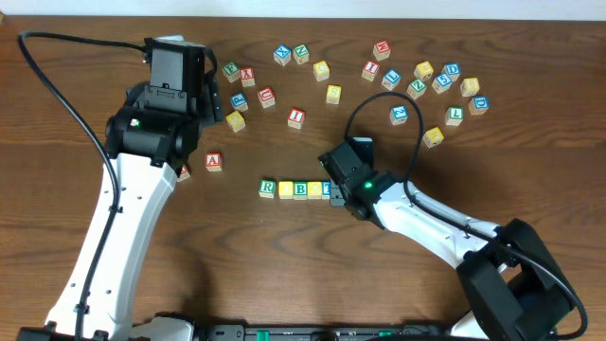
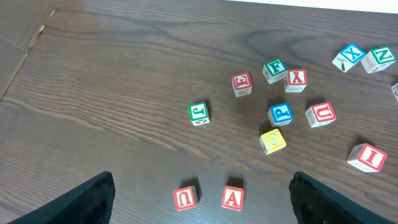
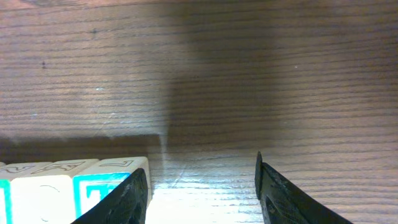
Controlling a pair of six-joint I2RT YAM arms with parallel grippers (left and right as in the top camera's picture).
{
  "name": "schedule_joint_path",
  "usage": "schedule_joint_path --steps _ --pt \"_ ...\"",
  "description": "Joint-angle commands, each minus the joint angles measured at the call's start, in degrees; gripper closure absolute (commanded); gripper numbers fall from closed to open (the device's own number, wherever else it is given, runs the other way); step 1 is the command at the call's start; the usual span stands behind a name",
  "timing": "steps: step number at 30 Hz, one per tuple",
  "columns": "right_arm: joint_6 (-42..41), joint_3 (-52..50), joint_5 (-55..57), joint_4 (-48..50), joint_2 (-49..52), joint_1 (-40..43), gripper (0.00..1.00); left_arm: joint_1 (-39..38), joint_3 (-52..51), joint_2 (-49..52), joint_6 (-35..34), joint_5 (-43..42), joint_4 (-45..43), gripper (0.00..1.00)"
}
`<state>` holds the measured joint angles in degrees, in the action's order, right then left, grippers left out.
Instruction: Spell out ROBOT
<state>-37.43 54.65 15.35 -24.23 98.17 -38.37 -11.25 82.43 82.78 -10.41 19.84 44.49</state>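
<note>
At table centre the ROBOT row [image 1: 295,189] lies R, yellow, B, yellow, with T cube [image 3: 99,190] at its end. Beside it, right gripper [image 3: 199,168] stands part-open, nothing between its fingers. Last placement looks done; next, lift clear without nudging T cube. Off-side, left gripper [image 2: 202,177] wide, empty.

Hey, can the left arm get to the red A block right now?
Probably yes: the left gripper is open, and the A sits in the open just ahead of it. The U beside it might get nudged.
</note>
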Motion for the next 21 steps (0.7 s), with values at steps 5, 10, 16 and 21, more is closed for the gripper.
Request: schedule_joint_path --steps 5,10,16,21 --pt "0.2 -0.3 1.0 -1.1 -0.5 2.2 0.24 0.3 0.9 0.3 0.7 0.6 0.0 0.12" --pt "1.6 -0.3 1.0 -0.7 -0.5 4.7 0.02 0.3 0.9 0.3 0.7 0.6 0.0 0.12" --pt "4.7 -0.3 1.0 1.1 -0.5 8.9 0.01 0.3 0.9 0.3 0.7 0.6 0.0 0.12" --pt "6.0 -0.3 0.6 1.1 -0.5 12.1 0.01 0.3 0.9 0.3 0.7 0.6 0.0 0.12"
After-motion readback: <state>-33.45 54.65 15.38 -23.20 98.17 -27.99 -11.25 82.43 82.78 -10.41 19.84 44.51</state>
